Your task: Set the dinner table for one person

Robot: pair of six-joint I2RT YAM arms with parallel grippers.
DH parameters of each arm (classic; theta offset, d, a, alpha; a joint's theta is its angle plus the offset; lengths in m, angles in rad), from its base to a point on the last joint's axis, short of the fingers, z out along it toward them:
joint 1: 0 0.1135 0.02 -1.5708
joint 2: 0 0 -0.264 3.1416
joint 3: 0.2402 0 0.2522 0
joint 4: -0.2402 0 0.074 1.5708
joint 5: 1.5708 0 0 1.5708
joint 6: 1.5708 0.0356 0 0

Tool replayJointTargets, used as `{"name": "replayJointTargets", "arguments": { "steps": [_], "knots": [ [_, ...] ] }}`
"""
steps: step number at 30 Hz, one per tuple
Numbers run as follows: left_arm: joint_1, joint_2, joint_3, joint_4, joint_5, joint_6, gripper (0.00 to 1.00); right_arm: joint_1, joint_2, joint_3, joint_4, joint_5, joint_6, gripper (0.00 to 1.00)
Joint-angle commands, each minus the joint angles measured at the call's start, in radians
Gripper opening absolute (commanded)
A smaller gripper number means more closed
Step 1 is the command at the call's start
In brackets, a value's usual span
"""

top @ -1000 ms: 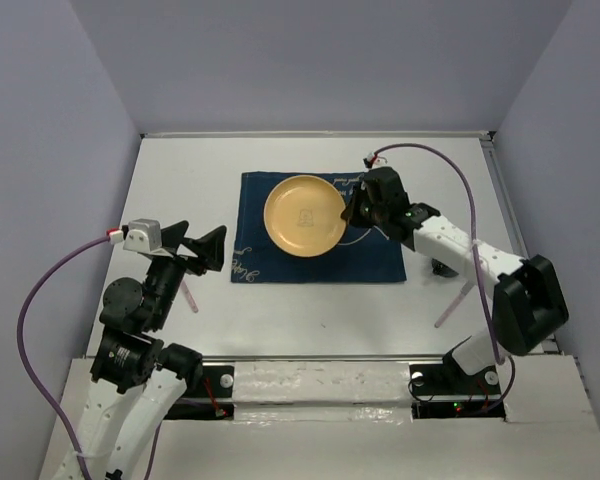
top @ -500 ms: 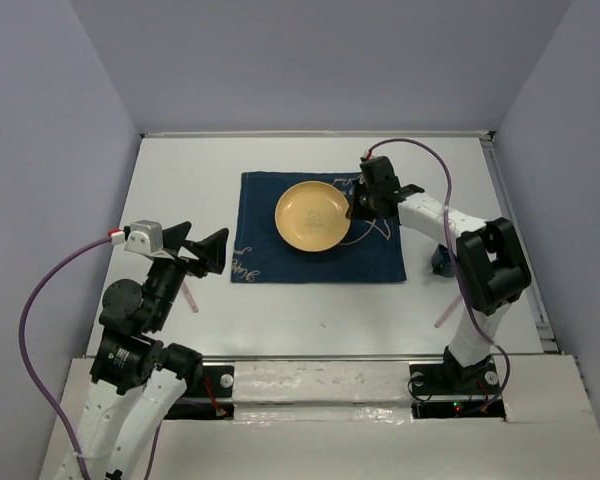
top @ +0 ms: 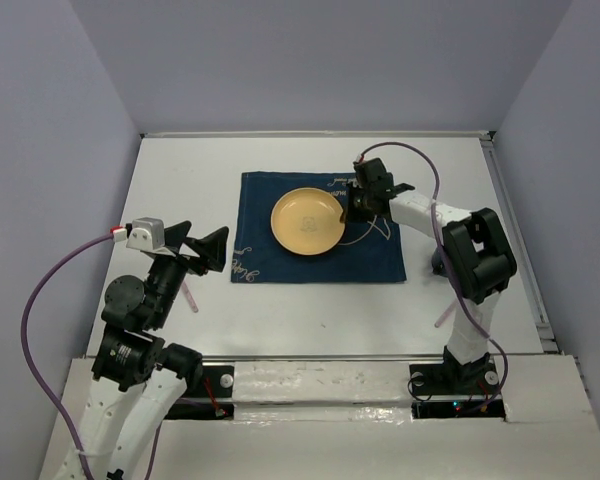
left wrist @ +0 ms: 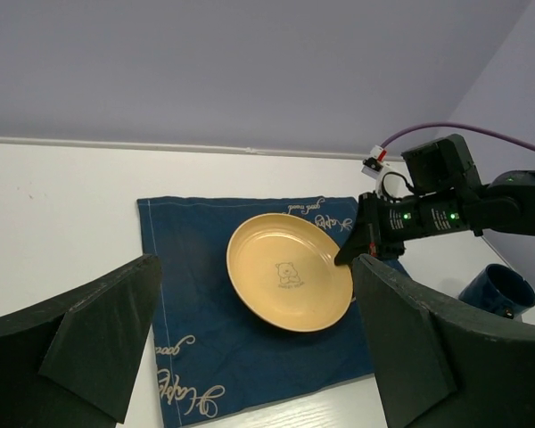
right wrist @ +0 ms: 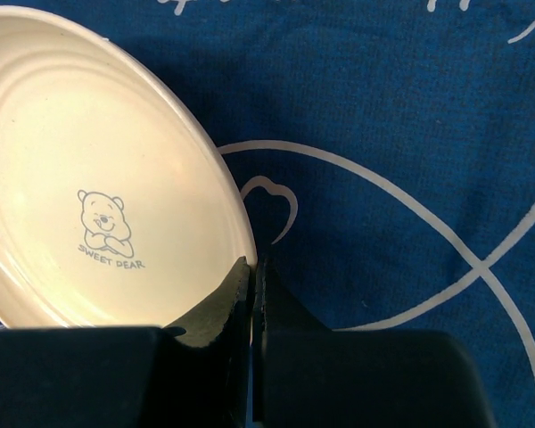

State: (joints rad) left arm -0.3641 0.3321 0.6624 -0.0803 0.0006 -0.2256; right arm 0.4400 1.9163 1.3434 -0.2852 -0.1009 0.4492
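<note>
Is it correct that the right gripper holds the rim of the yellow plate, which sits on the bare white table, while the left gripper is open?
Not fully. The yellow plate sits on the dark blue placemat, not on the bare dinner table; the top external view shows this. The rest holds: the right gripper pinches the plate's rim, and the left gripper is open.

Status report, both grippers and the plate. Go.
Right gripper shut on plate rim, plate on blue placemat. Left gripper open, empty. Nothing obstructing.
</note>
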Motion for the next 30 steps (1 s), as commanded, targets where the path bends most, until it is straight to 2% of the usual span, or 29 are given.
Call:
{"name": "replayJointTargets", "arguments": {
  "steps": [1, 2, 3, 5, 6, 8, 9, 14, 18, 21, 24, 30],
  "knots": [
    [0.010, 0.010, -0.001, 0.025, 0.022, 0.012, 0.99, 0.006, 0.010, 0.048, 0.021, -0.025, 0.016, 0.07],
    [0.010, 0.008, -0.001, 0.025, 0.022, 0.012, 0.99, 0.006, 0.009, 0.046, 0.020, -0.026, 0.016, 0.11],
    [0.010, 0.008, -0.001, 0.025, 0.024, 0.012, 0.99, 0.006, 0.003, 0.046, 0.020, -0.028, 0.014, 0.24],
    [0.011, 0.008, -0.001, 0.025, 0.024, 0.012, 0.99, 0.006, -0.008, 0.042, 0.018, -0.031, 0.008, 0.35],
    [0.011, 0.008, -0.001, 0.025, 0.025, 0.012, 0.99, 0.006, -0.014, 0.040, 0.018, -0.031, 0.005, 0.44],
    [0.014, 0.008, -0.001, 0.025, 0.024, 0.014, 0.99, 0.006, -0.052, 0.034, 0.012, -0.020, 0.003, 0.46],
    [0.013, 0.008, -0.001, 0.025, 0.027, 0.012, 0.99, 0.006, -0.071, 0.022, 0.011, -0.011, 0.002, 0.51],
    [0.014, 0.012, 0.000, 0.020, 0.033, 0.014, 0.99, -0.015, -0.291, -0.093, 0.012, 0.096, 0.026, 0.50],
    [0.014, 0.001, 0.000, 0.020, 0.044, 0.012, 0.99, -0.059, -0.551, -0.348, 0.014, 0.317, 0.075, 0.47],
    [0.016, -0.004, 0.000, 0.027, 0.061, 0.011, 0.99, -0.150, -0.748, -0.455, -0.025, 0.422, 0.094, 0.45],
    [0.017, -0.004, -0.001, 0.030, 0.078, 0.011, 0.99, -0.230, -0.854, -0.545, -0.083, 0.533, 0.101, 0.44],
    [0.014, -0.018, -0.001, 0.022, 0.087, 0.011, 0.99, -0.290, -0.879, -0.630, -0.098, 0.607, 0.105, 0.44]
  ]
}}
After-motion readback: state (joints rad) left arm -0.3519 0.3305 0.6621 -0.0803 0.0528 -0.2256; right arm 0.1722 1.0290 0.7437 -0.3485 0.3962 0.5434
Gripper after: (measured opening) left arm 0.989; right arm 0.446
